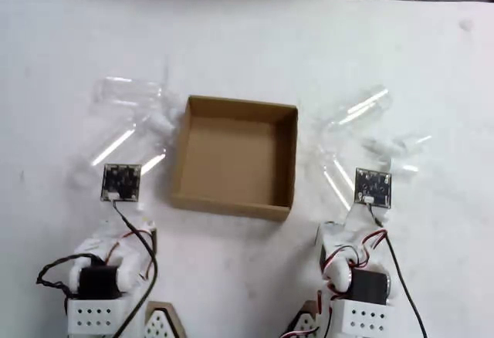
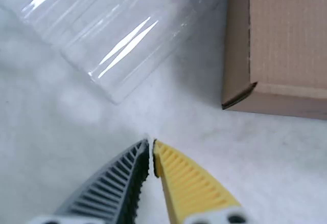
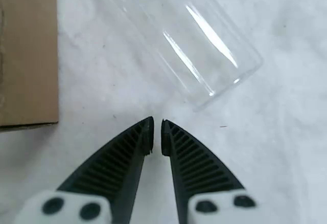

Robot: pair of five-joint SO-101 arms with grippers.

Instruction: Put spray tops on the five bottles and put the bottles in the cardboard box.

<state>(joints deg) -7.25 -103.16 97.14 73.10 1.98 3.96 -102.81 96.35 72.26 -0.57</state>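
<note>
**Two closed grippers beside an open cardboard box [image 1: 231,201]**

Seen from the high view, the box sits at the frame's centre on the white table [image 1: 247,37]. Clear bottles [image 1: 123,130] lie on their sides at centre left, and more bottles [image 1: 351,126] lie at centre right. Glare makes the count uncertain. At lower left, the left gripper [image 2: 152,144] has its grey and yellow fingers pressed together on nothing, near one bottle [image 2: 117,35] and a box corner. At lower right, the right gripper [image 3: 156,128] is likewise closed and empty, near another bottle [image 3: 194,45].
</note>
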